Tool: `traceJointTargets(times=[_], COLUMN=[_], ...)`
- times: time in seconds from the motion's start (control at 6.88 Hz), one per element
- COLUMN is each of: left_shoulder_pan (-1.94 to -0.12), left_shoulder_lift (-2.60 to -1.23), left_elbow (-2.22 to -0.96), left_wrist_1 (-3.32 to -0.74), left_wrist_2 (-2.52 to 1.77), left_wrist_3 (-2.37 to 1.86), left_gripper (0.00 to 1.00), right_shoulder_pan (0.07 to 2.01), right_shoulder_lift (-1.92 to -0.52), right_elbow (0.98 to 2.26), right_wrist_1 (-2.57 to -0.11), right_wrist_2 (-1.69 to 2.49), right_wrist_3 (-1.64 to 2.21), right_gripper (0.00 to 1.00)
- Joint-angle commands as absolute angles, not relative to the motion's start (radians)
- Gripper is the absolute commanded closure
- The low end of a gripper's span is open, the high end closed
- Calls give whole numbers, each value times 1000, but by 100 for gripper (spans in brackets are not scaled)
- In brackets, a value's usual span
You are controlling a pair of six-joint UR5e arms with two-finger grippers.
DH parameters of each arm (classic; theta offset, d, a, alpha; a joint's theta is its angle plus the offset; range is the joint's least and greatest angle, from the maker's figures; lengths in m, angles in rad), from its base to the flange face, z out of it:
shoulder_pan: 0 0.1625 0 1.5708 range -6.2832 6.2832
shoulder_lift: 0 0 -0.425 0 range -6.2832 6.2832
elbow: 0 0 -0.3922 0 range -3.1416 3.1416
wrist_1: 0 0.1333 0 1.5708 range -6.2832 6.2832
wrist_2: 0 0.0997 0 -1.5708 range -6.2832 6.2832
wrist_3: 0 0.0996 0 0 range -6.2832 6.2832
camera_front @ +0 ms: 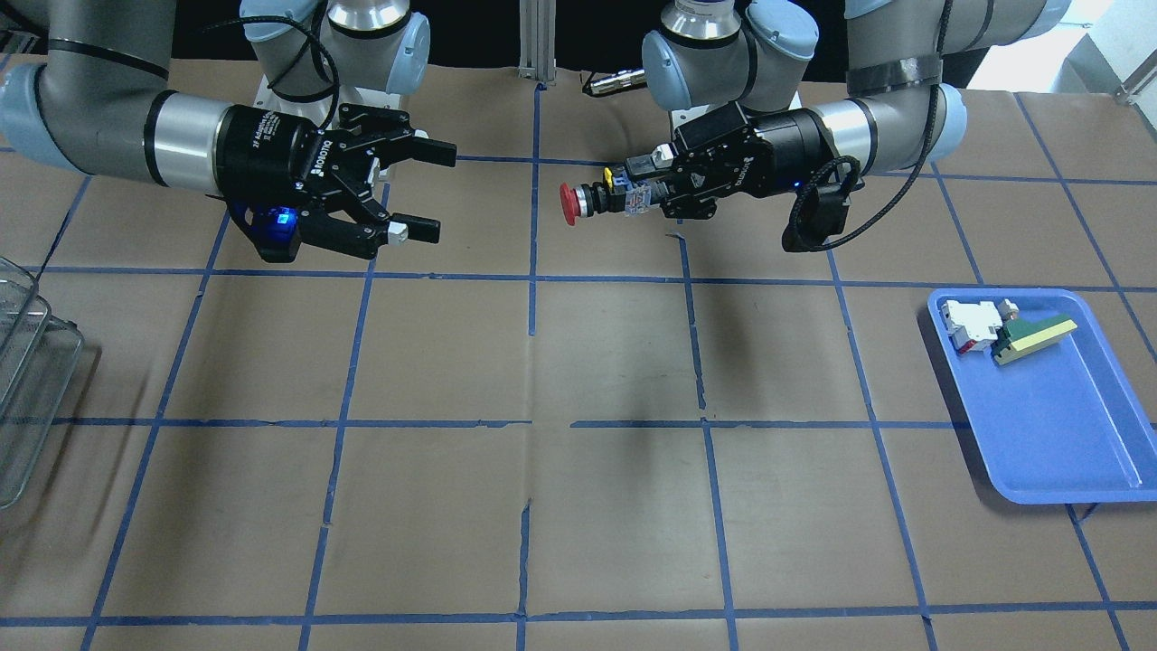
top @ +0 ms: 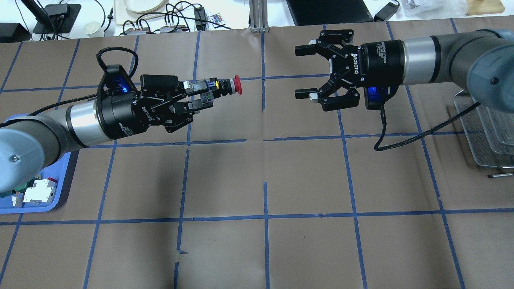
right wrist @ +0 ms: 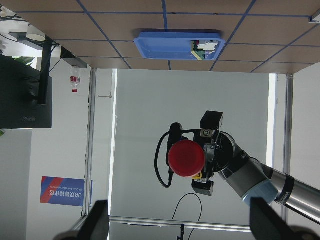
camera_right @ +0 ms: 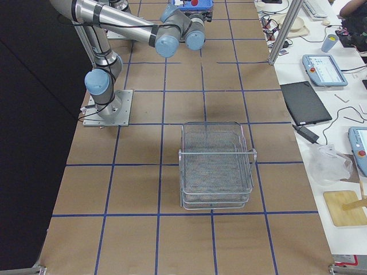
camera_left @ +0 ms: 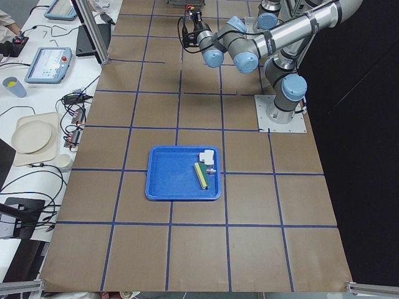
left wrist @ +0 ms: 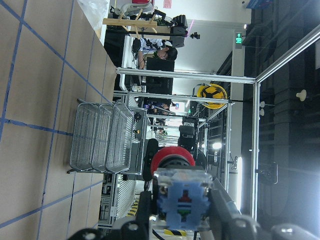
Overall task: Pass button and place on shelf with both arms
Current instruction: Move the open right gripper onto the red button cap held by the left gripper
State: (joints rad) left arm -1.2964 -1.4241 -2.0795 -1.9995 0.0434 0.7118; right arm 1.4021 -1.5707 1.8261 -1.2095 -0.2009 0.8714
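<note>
Brown paper with a blue tape grid is seen covering the table (camera_front: 615, 362). Both arms are extended level above it, and the grippers are turned to face each other across the middle grid line.

Left gripper (top: 202, 95): clamped onto the button (top: 225, 86) at its grey-clear rear block. The button is held horizontally, clear of the table, and a shadow is cast on the paper beneath. The red cap is pointed at the right gripper. In the left wrist view the rear block (left wrist: 180, 195) is seen between the two fingers, with the red cap beyond it.

Right gripper (top: 301, 72): jaws spread wide, nothing between them. A clear gap is noted between the fingertips and the red cap. In the right wrist view the cap (right wrist: 186, 158) is seen face-on, roughly centred between the two fingers at the lower frame edge.

Shelf (camera_right: 217, 166): placed on the table on the robot's right side, well apart from both grippers. No contents can be made out in its wire tiers.

Blue tray (camera_front: 1067, 425): located on the robot's left side. A white-and-red switch block (camera_front: 972, 324) and a green-and-yellow flat piece (camera_front: 1035, 339) are lying together in one corner of it.
</note>
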Motion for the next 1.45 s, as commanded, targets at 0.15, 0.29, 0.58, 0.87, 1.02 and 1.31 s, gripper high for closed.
traceJointTargets(times=[0.15, 0.29, 0.58, 0.87, 1.02, 1.31], left_shoulder_pan=[-1344, -1344, -1345, -1345, -1345, -1345], left_shoulder_lift=[-1419, -1419, -1419, -1417, -1416, -1417], left_elbow=[-2083, -2082, -2082, -2082, -2082, -2082], left_wrist_1=[-1994, -1994, -1993, -1991, -1991, -1993], left_wrist_2=[43, 41, 35, 35, 35, 35], left_wrist_3=[716, 715, 710, 703, 703, 701], left_gripper=[95, 95, 95, 95, 95, 95], right_shoulder_pan=[1463, 1466, 1495, 1523, 1525, 1532], right_shoulder_lift=[-1549, -1552, -1546, -1546, -1546, -1552], right_elbow=[1816, 1824, 1830, 1829, 1830, 1830], right_wrist_1=[-1398, -1442, -1442, -1462, -1468, -1466], right_wrist_2=[-212, -241, -287, -279, -285, -285], right_wrist_3=[1015, 1075, 1078, 1143, 1143, 1160], right_gripper=[0, 0, 0, 0, 0, 0])
